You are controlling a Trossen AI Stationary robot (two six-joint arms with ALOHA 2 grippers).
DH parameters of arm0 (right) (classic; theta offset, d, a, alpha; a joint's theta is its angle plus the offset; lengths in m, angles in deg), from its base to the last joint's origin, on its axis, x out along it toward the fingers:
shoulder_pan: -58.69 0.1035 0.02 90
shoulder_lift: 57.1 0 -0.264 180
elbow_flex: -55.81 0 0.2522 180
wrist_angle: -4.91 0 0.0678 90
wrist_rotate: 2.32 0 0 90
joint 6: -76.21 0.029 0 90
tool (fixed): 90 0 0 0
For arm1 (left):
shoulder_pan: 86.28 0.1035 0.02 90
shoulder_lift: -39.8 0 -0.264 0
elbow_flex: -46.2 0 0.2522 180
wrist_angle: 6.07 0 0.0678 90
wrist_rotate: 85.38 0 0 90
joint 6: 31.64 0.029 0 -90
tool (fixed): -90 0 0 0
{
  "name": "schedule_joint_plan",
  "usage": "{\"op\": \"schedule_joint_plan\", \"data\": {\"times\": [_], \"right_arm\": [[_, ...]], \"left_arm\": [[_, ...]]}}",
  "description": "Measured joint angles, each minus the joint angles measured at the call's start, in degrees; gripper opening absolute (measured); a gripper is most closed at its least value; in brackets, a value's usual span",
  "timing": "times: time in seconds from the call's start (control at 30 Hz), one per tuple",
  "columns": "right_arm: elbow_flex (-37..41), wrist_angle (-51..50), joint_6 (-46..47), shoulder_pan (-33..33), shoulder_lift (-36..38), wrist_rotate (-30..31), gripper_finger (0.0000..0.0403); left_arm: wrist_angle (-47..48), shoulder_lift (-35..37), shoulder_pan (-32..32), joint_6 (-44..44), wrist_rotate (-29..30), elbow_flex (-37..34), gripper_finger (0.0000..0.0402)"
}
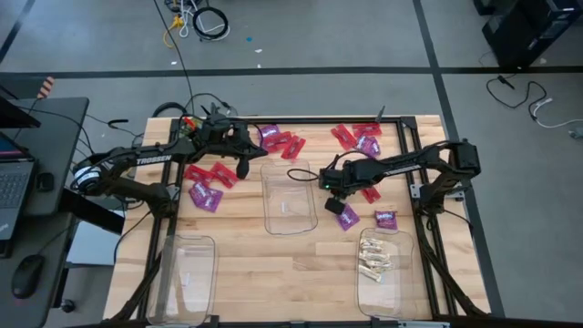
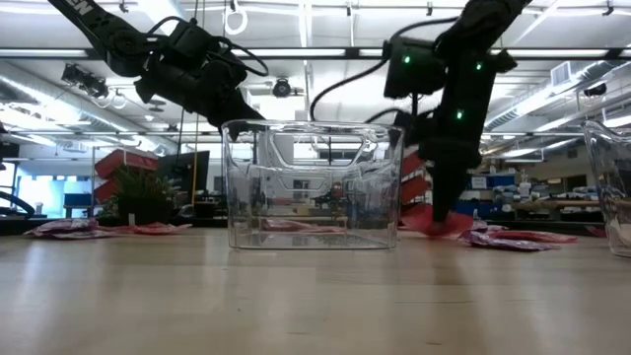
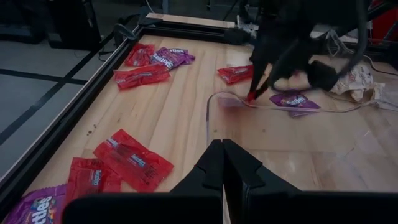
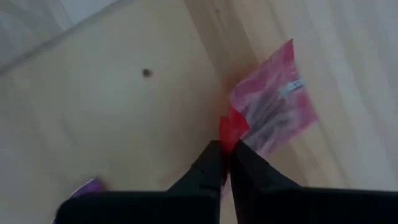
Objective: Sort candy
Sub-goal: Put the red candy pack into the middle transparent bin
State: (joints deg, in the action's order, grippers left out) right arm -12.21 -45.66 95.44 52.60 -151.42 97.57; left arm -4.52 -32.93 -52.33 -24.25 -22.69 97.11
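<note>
Left side of the wooden surface (image 1: 246, 264): red packets (image 1: 211, 175) and purple packets (image 1: 206, 196) are lying flat and scattered at mixed angles. Left gripper (image 1: 243, 169) is hovering above them near the far-left corner of the middle clear bin (image 1: 290, 197), arm reaching rightward from the left edge, fingers (image 3: 214, 163) pressed together and holding nothing.

Centre: right gripper (image 1: 329, 185) is sitting low just beside the middle bin's right wall, arm stretched leftward from the right side. Its fingers (image 4: 214, 163) are clamped on a red packet (image 4: 273, 109); the packet's long axis is running away from the fingertips.

Right: whitish-cream pieces (image 1: 375, 258) are lying in the near-right bin (image 1: 393, 290).
</note>
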Motion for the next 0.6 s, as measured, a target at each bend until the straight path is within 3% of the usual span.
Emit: {"op": "schedule_joint_plan", "data": {"times": [0.23,0.4,0.6], "right_arm": [[-3.9,-1.5,-1.6,-0.5,8.4,-0.2,0.0008],[-8.0,7.3,-9.0,0.5,12.0,0.0,0.0008],[-8.5,24.9,-13.4,-0.7,8.0,-15.7,0.0002]], "left_arm": [[-0.5,0.0,0.0,-0.1,0.0,0.0,0.0000],[-2.3,1.4,0.1,0.0,0.5,0.0,0.0000],[-1.8,5.3,0.1,0.1,0.7,0.1,0.0000]]}}
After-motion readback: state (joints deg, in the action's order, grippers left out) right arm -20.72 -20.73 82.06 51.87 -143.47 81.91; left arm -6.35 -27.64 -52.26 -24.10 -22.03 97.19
